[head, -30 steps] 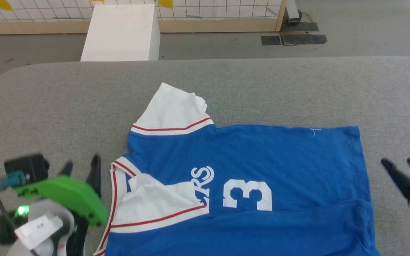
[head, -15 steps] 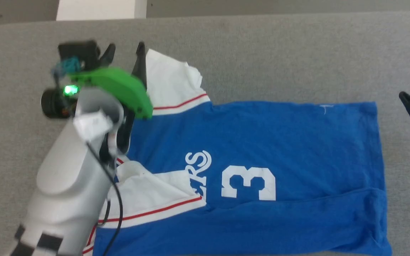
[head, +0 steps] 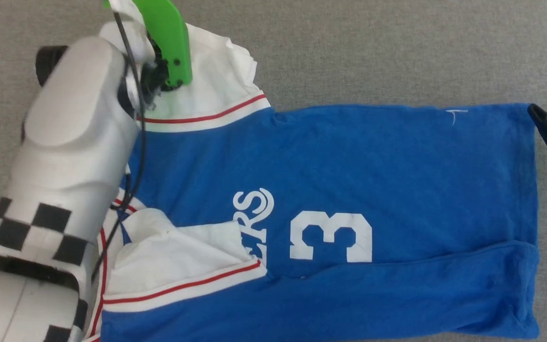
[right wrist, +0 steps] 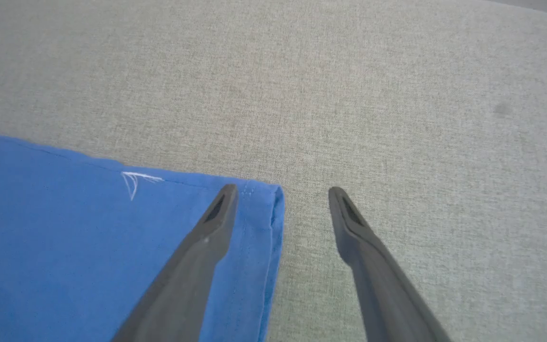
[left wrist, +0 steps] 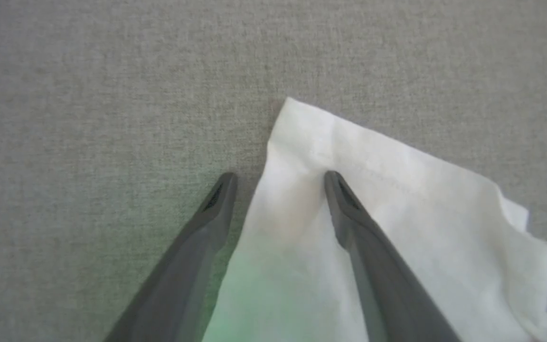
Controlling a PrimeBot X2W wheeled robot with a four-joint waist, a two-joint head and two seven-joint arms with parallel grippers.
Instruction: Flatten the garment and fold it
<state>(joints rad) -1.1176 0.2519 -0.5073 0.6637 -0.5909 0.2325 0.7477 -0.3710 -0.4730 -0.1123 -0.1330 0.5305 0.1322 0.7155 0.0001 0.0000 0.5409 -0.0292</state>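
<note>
shirt: the bright blue T-shirt point(head: 349, 180) is lying spread across the grey fabric surface point(head: 373, 47), collar end toward the robot's left and hem point(head: 532, 190) toward its right
print: a big white 3 point(head: 330, 236) is facing up, with white lettering point(head: 252, 223) beside it that's partly hiding under a sleeve
sleeves: both white with red-and-white striped trim; the far sleeve point(head: 216, 85) is sticking out flat-ish with a crumpled edge, and the near sleeve point(head: 174, 266) is lying flopped over onto the blue body
wrinkles: the near side is sitting doubled over in a long blue strip point(head: 397, 285), so it isn't lying flat
left gripper: the left gripper point(left wrist: 280, 176) is standing wide open, gripping nothing, with one finger over the far sleeve and the other over bare grey fabric, the sleeve's edge running between them
left arm: the pale forearm point(head: 64, 142) is reaching across the collar end
right gripper: the right gripper point(right wrist: 282, 189) is also standing wide open and holding nothing, straddling the far hem corner
room: plain grey surface is showing beyond the far edge and past the hem
</note>
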